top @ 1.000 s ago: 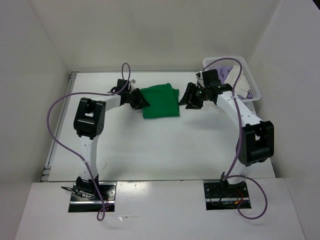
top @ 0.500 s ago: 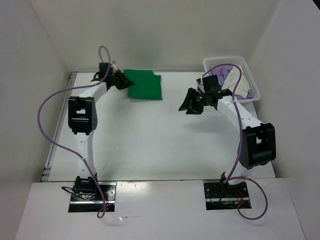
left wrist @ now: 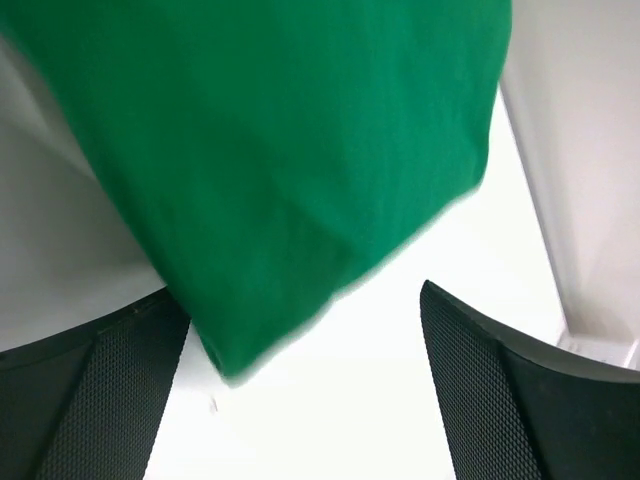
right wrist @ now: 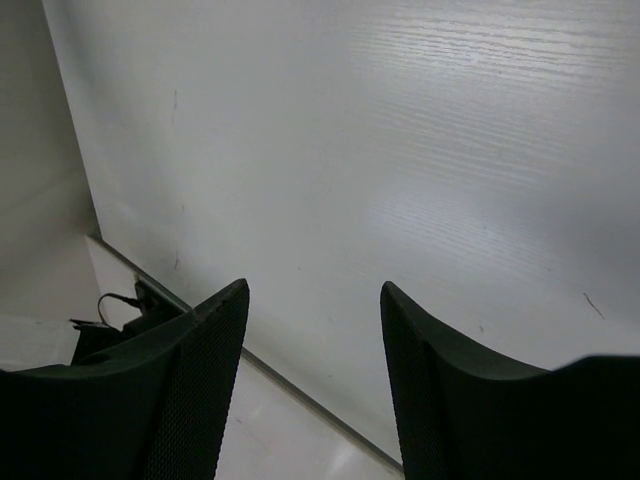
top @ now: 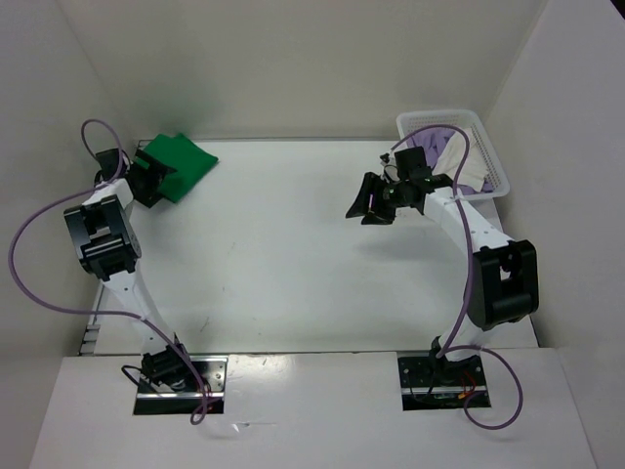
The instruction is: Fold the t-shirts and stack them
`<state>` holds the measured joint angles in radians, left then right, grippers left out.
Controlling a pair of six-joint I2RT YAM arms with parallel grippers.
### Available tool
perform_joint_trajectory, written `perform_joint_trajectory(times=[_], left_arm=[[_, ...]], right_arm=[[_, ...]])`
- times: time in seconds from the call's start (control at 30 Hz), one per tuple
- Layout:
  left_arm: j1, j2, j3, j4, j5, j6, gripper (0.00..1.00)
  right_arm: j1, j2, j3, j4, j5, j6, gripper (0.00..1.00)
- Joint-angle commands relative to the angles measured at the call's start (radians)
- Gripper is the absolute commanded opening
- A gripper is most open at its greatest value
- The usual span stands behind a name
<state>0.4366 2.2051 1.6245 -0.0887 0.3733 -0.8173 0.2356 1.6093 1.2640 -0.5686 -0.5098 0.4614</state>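
The folded bright green t-shirt point(top: 184, 161) lies at the table's far left back corner. My left gripper point(top: 148, 182) sits at its near-left edge, open. In the left wrist view the green t-shirt point(left wrist: 290, 150) fills the upper frame and one corner of it reaches in between the wide-apart fingers of my left gripper point(left wrist: 300, 300), which do not pinch it. My right gripper point(top: 363, 200) hovers over bare table right of centre, open and empty, as my right gripper point(right wrist: 314, 290) shows in its wrist view. The lavender t-shirt point(top: 435, 132) and the cream-white t-shirt point(top: 469, 166) lie in the basket.
A white mesh basket point(top: 496, 156) stands at the back right corner, behind my right arm. White walls close in the table at the left, back and right. A metal strip point(top: 93, 327) runs along the table's left edge.
My left arm swung the green t-shirt from the back middle to the far left corner, and its jaws have opened off the cloth. My right gripper has barely moved.
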Motion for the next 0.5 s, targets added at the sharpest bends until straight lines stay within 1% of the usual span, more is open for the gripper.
perform_joint_trajectory(times=[0.0,0.07,0.13,0.2,0.23,0.27,0.3,0.33,0.37,0.4,0.43,0.47], left_arm=[[-0.039,-0.146,-0.095,0.041,0.013,0.012,1.0],[-0.039,-0.2,-0.162,0.05,-0.037,0.0,1.0],[-0.039,-0.286,-0.271,0.063,-0.053,-0.016,1.0],[-0.039,-0.367,-0.334,0.063,-0.089,-0.043,1.0],[-0.039,-0.395,-0.365,0.072,-0.099,-0.043,1.0],[-0.039,-0.424,-0.42,0.072,-0.121,-0.043,1.0],[-0.039,-0.485,-0.449,0.081,-0.122,-0.052,1.0],[-0.054,-0.514,-0.477,0.093,-0.122,-0.052,0.97],[-0.068,-0.559,-0.495,0.083,-0.134,-0.04,0.9],[-0.084,-0.576,-0.505,0.067,-0.134,-0.028,0.67],[-0.126,-0.59,-0.515,0.057,-0.134,-0.004,0.6],[-0.15,-0.611,-0.515,0.026,-0.134,-0.003,0.55]], right_arm=[[0.007,0.001,0.012,0.035,-0.021,-0.012,0.61],[0.007,0.001,0.012,0.052,-0.01,0.011,0.63],[0.007,0.011,0.012,0.075,-0.01,0.02,0.63],[0.007,0.02,0.021,0.085,0.005,0.032,0.63],[0.007,0.02,0.034,0.085,0.02,0.033,0.61],[0.007,0.034,0.046,0.085,0.057,0.046,0.53],[0.007,0.034,0.076,0.094,0.085,0.063,0.47],[0.007,0.058,0.096,0.095,0.117,0.074,0.4],[0.007,0.07,0.119,0.095,0.172,0.086,0.23],[0.007,0.083,0.165,0.095,0.203,0.095,0.17],[0.007,0.092,0.184,0.113,0.236,0.106,0.14],[0.007,0.107,0.219,0.124,0.284,0.117,0.12]])
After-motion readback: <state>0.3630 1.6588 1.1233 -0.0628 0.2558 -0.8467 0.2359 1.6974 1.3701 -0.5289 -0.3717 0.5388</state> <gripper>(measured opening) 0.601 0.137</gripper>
